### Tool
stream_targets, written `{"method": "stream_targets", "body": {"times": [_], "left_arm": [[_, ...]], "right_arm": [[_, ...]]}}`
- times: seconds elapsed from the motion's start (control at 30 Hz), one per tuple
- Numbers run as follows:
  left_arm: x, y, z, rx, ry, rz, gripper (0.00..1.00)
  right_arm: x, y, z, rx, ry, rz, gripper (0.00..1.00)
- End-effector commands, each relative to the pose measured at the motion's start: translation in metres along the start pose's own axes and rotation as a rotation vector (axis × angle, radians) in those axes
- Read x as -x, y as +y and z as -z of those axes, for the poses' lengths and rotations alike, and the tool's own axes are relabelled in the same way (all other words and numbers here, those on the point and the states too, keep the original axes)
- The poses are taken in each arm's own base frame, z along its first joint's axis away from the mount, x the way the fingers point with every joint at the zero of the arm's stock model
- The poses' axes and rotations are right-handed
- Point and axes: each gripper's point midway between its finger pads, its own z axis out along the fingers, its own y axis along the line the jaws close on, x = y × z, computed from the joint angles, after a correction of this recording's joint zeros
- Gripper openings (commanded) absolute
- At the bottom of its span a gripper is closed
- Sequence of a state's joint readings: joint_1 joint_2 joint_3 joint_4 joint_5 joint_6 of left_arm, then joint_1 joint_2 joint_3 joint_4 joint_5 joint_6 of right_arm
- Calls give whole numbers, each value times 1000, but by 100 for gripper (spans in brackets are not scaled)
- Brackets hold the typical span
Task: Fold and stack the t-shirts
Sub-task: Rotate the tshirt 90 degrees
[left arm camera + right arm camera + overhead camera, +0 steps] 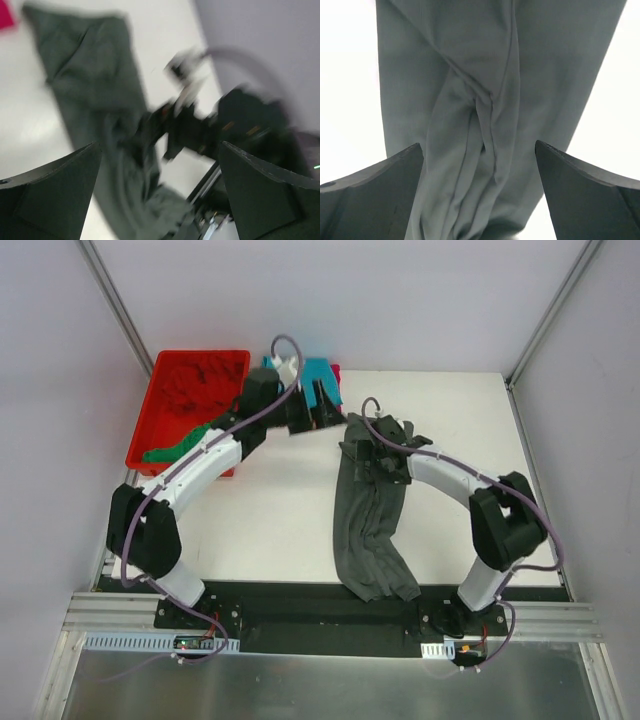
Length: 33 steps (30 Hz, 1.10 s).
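The right fingers stand spread wide and grasp nothing. In the right wrist view they frame the soft dark grey short-sleeved t-shirt, which fills the middle of the frame, so they look poised over it to choose a hold. The left fingers are likewise released and empty, near the upper centre of the top view beside the teal cloth t-shirt, with a sliver of magenta cloth t-shirt next to it. The grey shirt lies on the white surface, right of centre, roped into a long twisted strip with deep lengthwise creases, not yet flat enough to fold. A green cloth t-shirt lies inside the rigid red plastic bin at upper left
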State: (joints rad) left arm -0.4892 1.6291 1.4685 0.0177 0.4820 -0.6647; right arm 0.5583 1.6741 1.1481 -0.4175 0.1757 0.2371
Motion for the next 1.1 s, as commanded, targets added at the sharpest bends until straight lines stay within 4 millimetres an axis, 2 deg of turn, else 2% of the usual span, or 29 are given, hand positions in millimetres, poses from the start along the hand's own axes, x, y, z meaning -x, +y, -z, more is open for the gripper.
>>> {"method": "stream_targets", "body": {"times": [0.0,0.03,0.1,0.2,0.3,0.43,0.67,0.73,0.83,0.97,1.07], "left_arm": [[-100,71,36,201,183,61,99],[-116,75,52,222,186,64,99],[-146,97,75,301,187,91,99],[-170,118,104,382,148,96,99],[-175,124,123,418,86,101,99],[-174,129,134,442,40,70,99],[-170,138,133,480,34,45,99],[-174,145,130,502,55,43,99],[-174,148,124,510,79,48,99],[-185,143,109,460,166,80,99],[-195,139,97,413,225,113,99]], "right_arm": [[23,-1,-19,-64,-6,32,96],[23,-1,-25,-75,13,35,96],[21,-3,-35,-91,51,33,96],[22,-6,-48,-116,84,31,96],[24,-15,-62,-148,120,6,96],[40,-34,-78,-228,130,-24,96],[75,-40,-111,-226,196,-116,96],[92,-39,-123,-229,186,-154,96],[107,-30,-138,-198,167,-224,96],[126,-27,-133,-191,110,-253,96],[144,-21,-113,-143,55,-185,96]]}}
